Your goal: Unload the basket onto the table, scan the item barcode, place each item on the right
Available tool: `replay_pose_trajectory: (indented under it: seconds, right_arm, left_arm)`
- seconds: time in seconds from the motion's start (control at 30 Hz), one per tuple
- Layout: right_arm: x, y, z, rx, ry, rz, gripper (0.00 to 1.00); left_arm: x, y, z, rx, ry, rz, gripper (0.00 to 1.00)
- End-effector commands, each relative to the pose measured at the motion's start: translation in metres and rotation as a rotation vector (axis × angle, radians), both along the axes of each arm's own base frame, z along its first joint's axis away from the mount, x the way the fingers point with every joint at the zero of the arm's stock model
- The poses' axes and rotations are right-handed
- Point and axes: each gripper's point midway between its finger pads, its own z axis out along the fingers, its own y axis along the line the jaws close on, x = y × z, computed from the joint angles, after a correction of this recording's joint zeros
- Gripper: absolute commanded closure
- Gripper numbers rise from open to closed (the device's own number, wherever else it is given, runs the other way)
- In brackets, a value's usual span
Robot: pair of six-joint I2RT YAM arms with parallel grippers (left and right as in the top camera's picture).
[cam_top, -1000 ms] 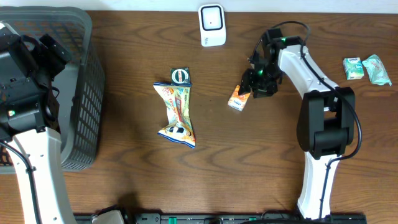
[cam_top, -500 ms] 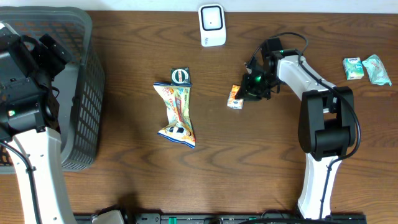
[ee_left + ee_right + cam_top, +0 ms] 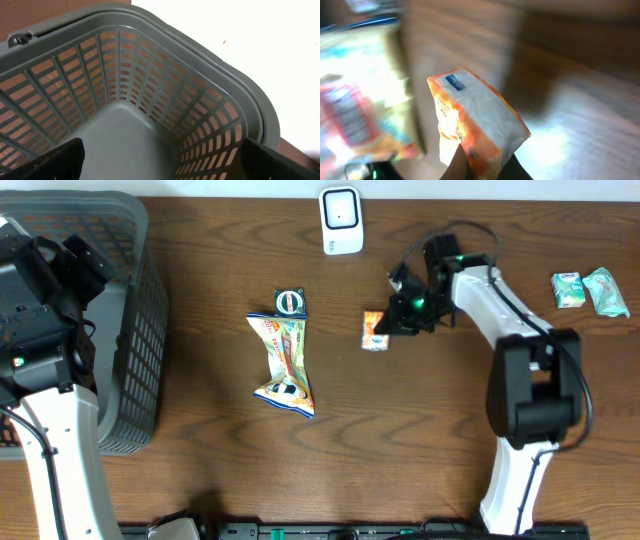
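Observation:
A small orange and white packet is pinched at its right end by my right gripper, which is shut on it just left of the table's middle-right. In the right wrist view the packet stands up from between the dark fingers, and the picture is blurred; no barcode is readable. The white scanner stands at the table's back edge, up and left of the packet. My left gripper hangs open over the grey basket, with nothing between its fingers.
A long colourful snack bag lies in the middle of the table, with a square green item at its top end. Two pale green packets lie at the far right. The basket fills the left side.
My right gripper has shut on the orange packet and carried it a little to the left and upwards. The left arm has stayed still.

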Motion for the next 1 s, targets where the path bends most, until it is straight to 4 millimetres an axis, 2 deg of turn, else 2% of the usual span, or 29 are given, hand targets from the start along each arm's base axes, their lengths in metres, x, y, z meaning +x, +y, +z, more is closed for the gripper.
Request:
replay_pose_trajectory:
  seconds: [0.0, 0.1, 0.2, 0.57, 0.67, 0.97]
  right_arm:
    - [-0.002, 0.019, 0.071, 0.235, -0.242, 0.187, 0.99]
    - [-0.011, 0.031, 0.102, 0.406, -0.309, 0.254, 0.99]
    - [-0.015, 0.035, 0.124, 0.546, -0.335, 0.267, 0.99]
    - [-0.011, 0.013, 0.173, 0.834, -0.385, 0.213, 0.99]
    - [-0.011, 0.011, 0.179, 0.868, -0.388, 0.21, 0.99]
    - [-0.016, 0.021, 0.179, 0.871, -0.457, 0.273, 0.99]
  left_arm:
    - [0.0, 0.002, 0.007, 0.014, -0.01, 0.002, 0.02]
    - [0.0, 0.002, 0.007, 0.014, -0.01, 0.002, 0.02]
    - [0.0, 0.002, 0.007, 0.014, -0.01, 0.002, 0.02]
    - [0.0, 0.002, 0.007, 0.014, -0.01, 0.002, 0.02]
    - [0.0, 0.002, 0.007, 0.014, -0.01, 0.002, 0.02]
    - [0.0, 0.002, 0.007, 0.014, -0.01, 0.002, 0.02]
